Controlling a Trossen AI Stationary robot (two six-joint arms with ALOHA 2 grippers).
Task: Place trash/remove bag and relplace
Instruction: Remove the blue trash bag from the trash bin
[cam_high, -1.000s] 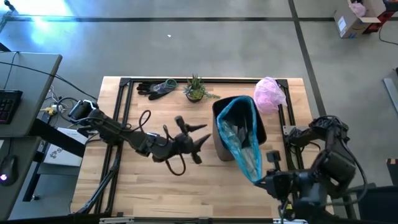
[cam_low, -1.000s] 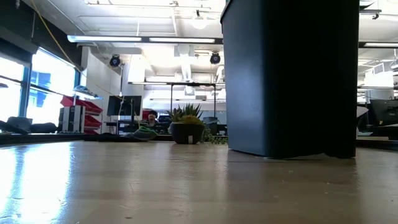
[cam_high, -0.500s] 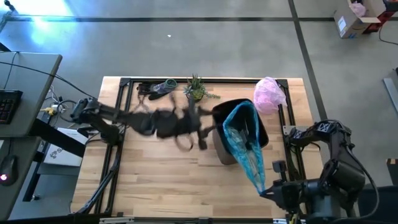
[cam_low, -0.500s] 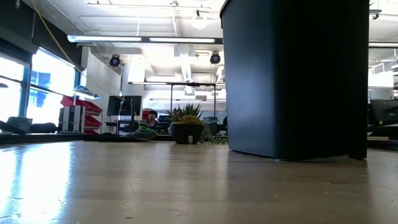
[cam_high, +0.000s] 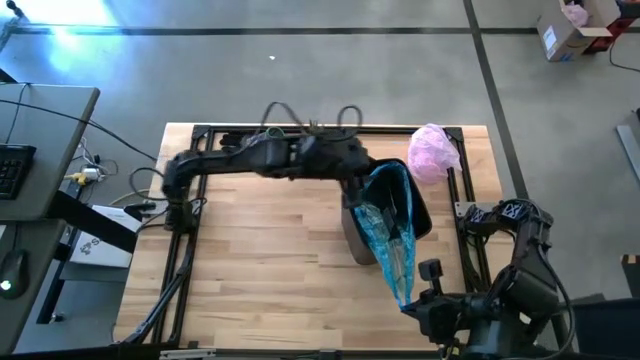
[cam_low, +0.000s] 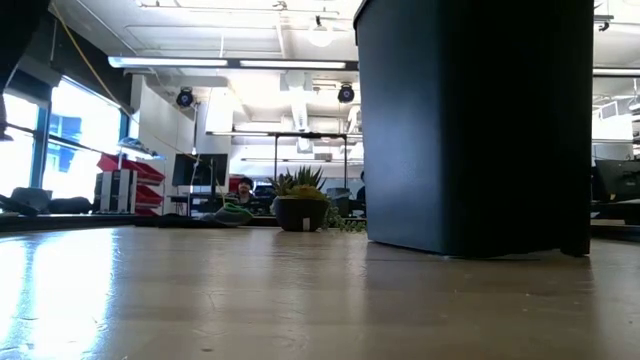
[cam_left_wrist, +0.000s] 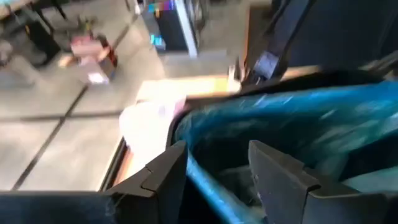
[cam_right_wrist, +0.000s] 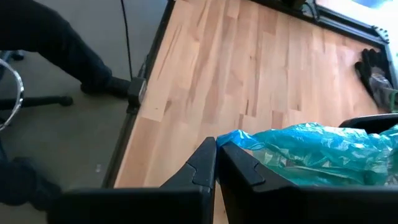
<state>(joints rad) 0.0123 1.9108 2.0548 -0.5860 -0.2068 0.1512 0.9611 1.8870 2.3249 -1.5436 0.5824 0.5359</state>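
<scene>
Two arms work together now; the right gripper (cam_right_wrist: 216, 163) near the front edge pinches the teal bag (cam_high: 392, 235), pulling it out; farther back, the left gripper (cam_left_wrist: 214, 171) has swung over to the bin (cam_high: 356, 235), its fingers apart over the bag's rim.

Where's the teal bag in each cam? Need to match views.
High view: teal bag right of centre, stretched from the bin toward the right gripper.
Low view: not visible; only the bin's dark wall.
Left wrist view: fills the right half, behind the fingers.
Right wrist view: lower right, at the fingertips.
Shared landmark: the bin.
</scene>
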